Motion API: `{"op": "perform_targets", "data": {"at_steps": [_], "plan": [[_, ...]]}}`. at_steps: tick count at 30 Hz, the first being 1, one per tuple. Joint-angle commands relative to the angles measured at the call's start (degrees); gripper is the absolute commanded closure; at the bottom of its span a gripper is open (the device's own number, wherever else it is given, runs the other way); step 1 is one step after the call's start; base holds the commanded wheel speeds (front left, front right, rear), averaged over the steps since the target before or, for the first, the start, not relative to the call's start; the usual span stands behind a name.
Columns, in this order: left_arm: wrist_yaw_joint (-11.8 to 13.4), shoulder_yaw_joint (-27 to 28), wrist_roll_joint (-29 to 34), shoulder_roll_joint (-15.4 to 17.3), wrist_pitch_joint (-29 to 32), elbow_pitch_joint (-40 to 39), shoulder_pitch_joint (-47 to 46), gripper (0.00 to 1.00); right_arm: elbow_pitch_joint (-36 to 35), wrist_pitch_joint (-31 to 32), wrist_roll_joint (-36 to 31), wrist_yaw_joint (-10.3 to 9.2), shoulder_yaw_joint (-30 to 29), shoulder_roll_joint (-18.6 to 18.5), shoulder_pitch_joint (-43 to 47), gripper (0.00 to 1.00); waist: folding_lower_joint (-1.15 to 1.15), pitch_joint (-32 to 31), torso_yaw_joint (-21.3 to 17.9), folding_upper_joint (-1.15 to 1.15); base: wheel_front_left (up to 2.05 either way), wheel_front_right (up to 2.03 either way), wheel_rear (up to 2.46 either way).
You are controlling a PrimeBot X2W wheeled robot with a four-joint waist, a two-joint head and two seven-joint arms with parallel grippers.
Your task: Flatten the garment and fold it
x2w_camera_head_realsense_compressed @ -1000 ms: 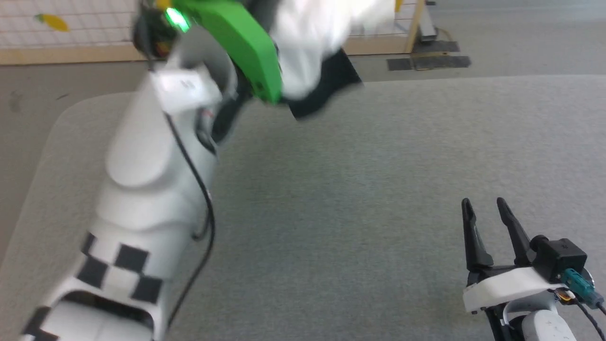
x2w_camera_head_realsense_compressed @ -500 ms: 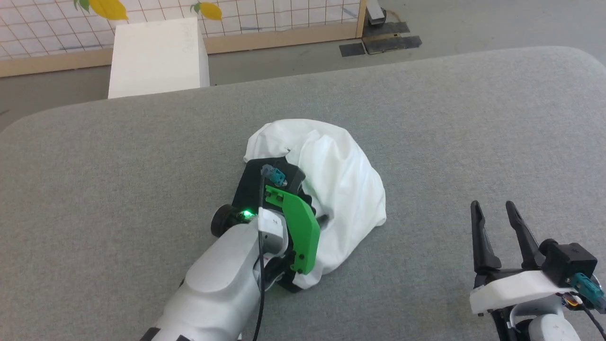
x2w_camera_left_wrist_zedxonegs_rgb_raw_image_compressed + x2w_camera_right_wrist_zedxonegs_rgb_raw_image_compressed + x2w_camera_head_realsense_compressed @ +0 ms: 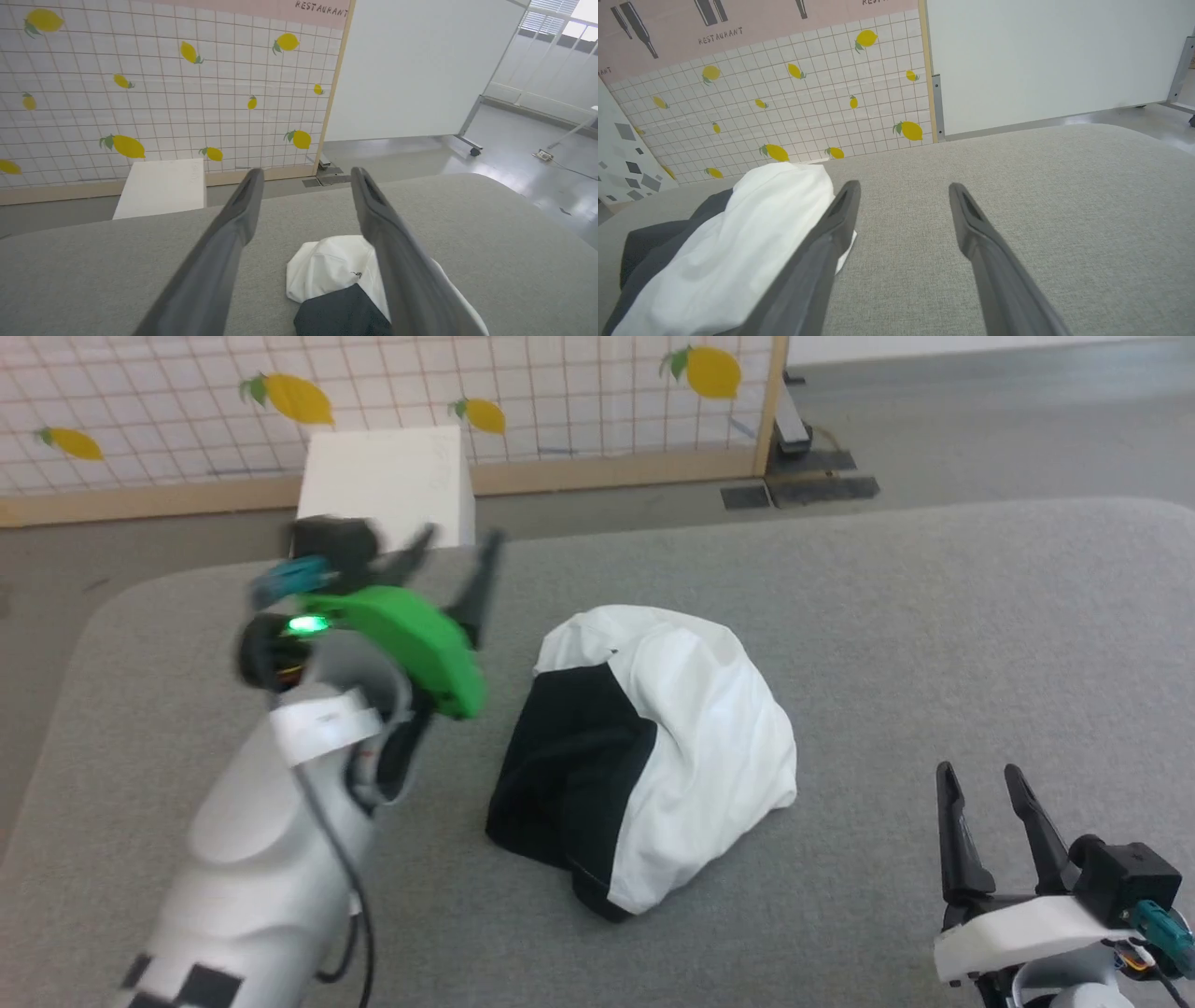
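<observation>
Here the long-sleeved shirt (image 3: pixel 691 737) of thin fabric, white in the body and black in the sleeves, lies crumpled in a heap near the middle of the grey fabric-covered table (image 3: pixel 887 616). The left gripper (image 3: pixel 462 537) hovers just to the heap's left, jaws apart and empty. The right gripper (image 3: pixel 978 772) stands apart on its right, jaws likewise spread, holding nothing.
</observation>
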Motion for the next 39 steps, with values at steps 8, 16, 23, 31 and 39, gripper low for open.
{"op": "perform_targets", "data": {"at_steps": [8, 16, 23, 31, 39], "plan": [[7.9, 7.9, 2.8, 7.4, -13.9, -8.7, 15.2, 0.00, 1.4, -0.3, 0.3, -0.08, 0.2, 0.0, 1.9, 0.00, 0.00, -3.8, 3.5, 0.00, 0.00, 0.00, 0.00], [11.8, 16.6, 8.7, 4.3, -15.7, -21.2, 31.5, 0.00, 4.6, 0.9, 0.7, -0.08, 0.1, 0.0, 2.5, 0.00, 0.00, -3.4, 3.6, 0.00, 0.00, 0.00, 0.00], [9.1, 19.1, 14.6, -1.2, -15.7, -24.7, 38.4, 0.00, 6.1, 6.2, 0.6, -0.08, -0.3, 0.0, 0.1, 0.00, 0.00, -1.6, 3.6, 0.00, 0.00, 0.00, 0.00], [5.8, 20.8, 18.8, -4.7, -15.7, -24.0, 37.6, 0.00, 10.5, 26.4, -5.0, -0.08, -0.8, 0.0, -13.2, 0.00, 0.00, 2.6, 4.9, 0.00, 0.00, 0.00, 0.00], [2.9, 21.5, 20.8, -7.1, -15.7, -22.5, 35.7, 0.00, 20.1, 46.2, -13.7, -0.08, 4.7, 0.0, -24.7, 0.00, 0.00, 6.8, 9.0, 0.00, 0.00, 0.00, 0.00]]}}
